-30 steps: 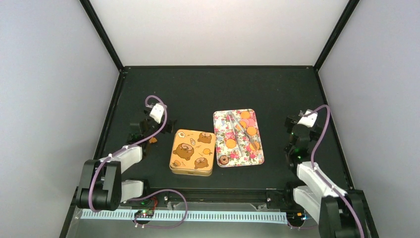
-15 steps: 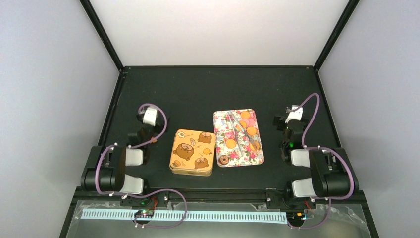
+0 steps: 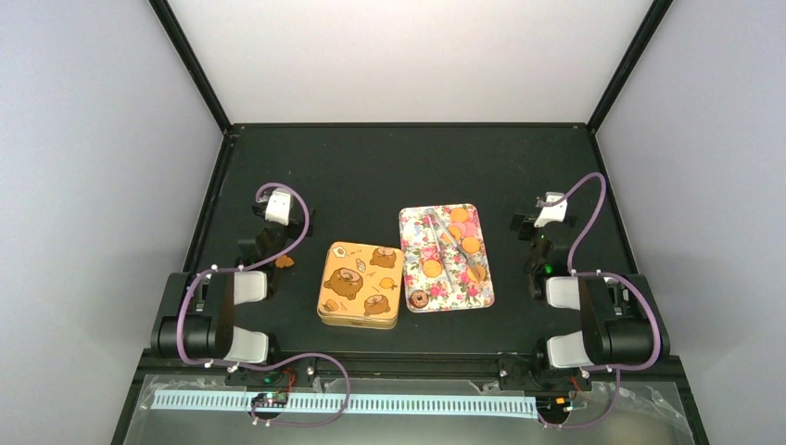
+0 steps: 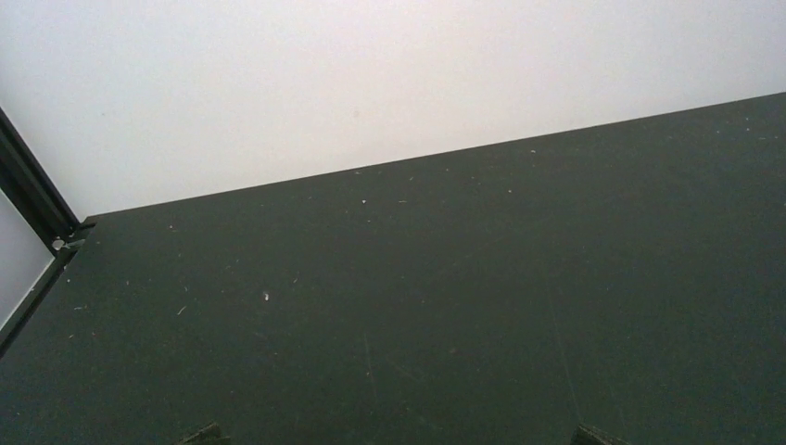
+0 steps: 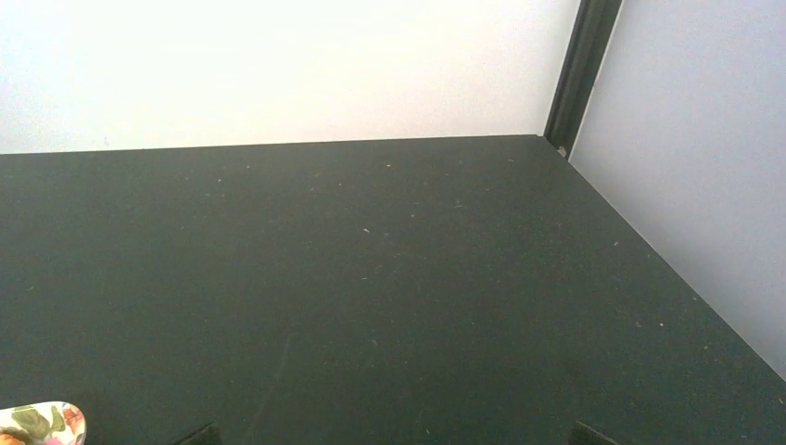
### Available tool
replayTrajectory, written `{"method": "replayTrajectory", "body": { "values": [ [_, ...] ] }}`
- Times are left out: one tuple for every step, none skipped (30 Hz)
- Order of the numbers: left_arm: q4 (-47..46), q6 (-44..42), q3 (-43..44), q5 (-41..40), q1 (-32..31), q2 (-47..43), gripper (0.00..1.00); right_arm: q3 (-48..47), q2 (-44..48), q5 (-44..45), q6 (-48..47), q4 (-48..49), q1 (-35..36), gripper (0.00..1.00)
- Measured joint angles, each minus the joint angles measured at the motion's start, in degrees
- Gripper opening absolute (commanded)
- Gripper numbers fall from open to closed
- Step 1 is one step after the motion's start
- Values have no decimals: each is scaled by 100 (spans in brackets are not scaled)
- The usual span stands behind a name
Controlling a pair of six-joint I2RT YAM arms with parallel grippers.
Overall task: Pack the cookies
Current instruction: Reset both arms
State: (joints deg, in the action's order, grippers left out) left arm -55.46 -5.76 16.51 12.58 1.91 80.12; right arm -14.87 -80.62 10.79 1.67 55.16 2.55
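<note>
Several round orange cookies (image 3: 433, 268) lie on a floral tray (image 3: 485, 295) right of centre, along with a brown ring-shaped cookie (image 3: 419, 298) and a pink one (image 3: 449, 232). Metal tongs (image 3: 443, 247) rest across them. Left of the tray stands a square orange tin (image 3: 360, 285) with its printed lid on. My left gripper (image 3: 272, 200) (image 4: 399, 436) hovers left of the tin, open and empty. My right gripper (image 3: 547, 217) (image 5: 393, 434), right of the tray, is open and empty too. In both wrist views only the fingertips show, set wide apart at the bottom edge.
A small orange-brown piece (image 3: 284, 262) lies on the black table (image 3: 389, 167) beside the left arm. Black frame posts and pale walls close in the table on three sides. A corner of the floral tray (image 5: 42, 422) shows in the right wrist view.
Both arms have shifted only a little, still reaching forward over the table. The grippers stayed open. Tin, tray and cookies have not moved.
</note>
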Motion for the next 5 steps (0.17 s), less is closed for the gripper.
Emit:
{"method": "replayTrajectory", "body": {
  "values": [
    [4, 0, 0, 0, 0, 0, 99, 0, 0, -9, 0, 0, -2, 100],
    [11, 0, 0, -2, 0, 0, 99, -2, 0, -28, 0, 2, -2, 100],
    [15, 0, 0, -2, 0, 0, 99, -2, 0, -44, 0, 2, -2, 100],
    [17, 0, 0, -2, 0, 0, 99, -7, 0, -48, 2, 0, -2, 100],
    [17, 0, 0, -2, 0, 0, 99, -13, 0, -52, 0, 0, -2, 100]
  ]
}}
